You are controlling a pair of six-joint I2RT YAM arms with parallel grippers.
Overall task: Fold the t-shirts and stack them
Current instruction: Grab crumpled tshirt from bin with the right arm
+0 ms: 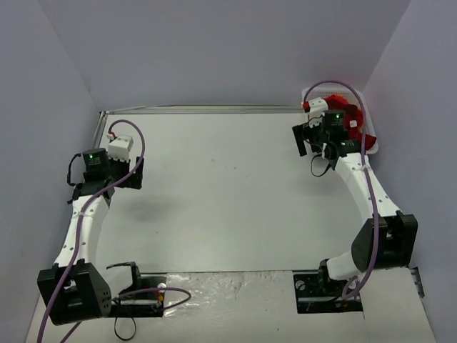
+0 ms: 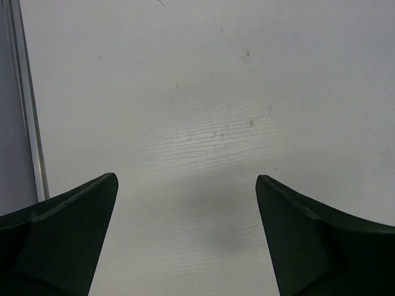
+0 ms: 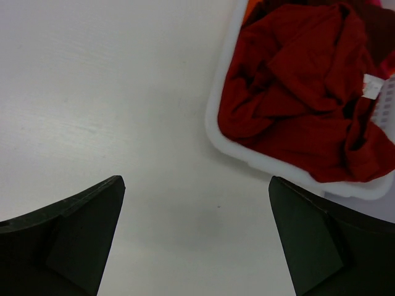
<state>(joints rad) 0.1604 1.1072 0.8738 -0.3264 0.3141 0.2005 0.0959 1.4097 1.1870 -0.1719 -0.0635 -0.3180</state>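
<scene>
Top view: dark red t-shirts (image 1: 348,112) lie bunched in a white mesh basket (image 1: 372,148) at the table's (image 1: 214,200) 1 o'clock corner. None lies out on the tabletop.

Right wrist view: right gripper (image 3: 196,180) hangs over bare white tabletop, fingers spread wide, nothing between them. The basket's rim (image 3: 213,126) sits at 1 o'clock from the fingertips, apart from them. The t-shirts (image 3: 296,92) are crumpled and unfolded, lying inside the rim on the 4 o'clock side. A small white label (image 3: 372,86) shows at 3 o'clock on the heap. A sliver of brighter red-orange cloth (image 3: 248,9) peeks out at the basket's 11 o'clock corner.

Left wrist view: left gripper (image 2: 186,179) is also spread wide and holds nothing, over bare tabletop. A metal edge strip (image 2: 28,111) runs along the 9 o'clock side. This arm is at the table's 9 o'clock edge, well apart from the basket.
</scene>
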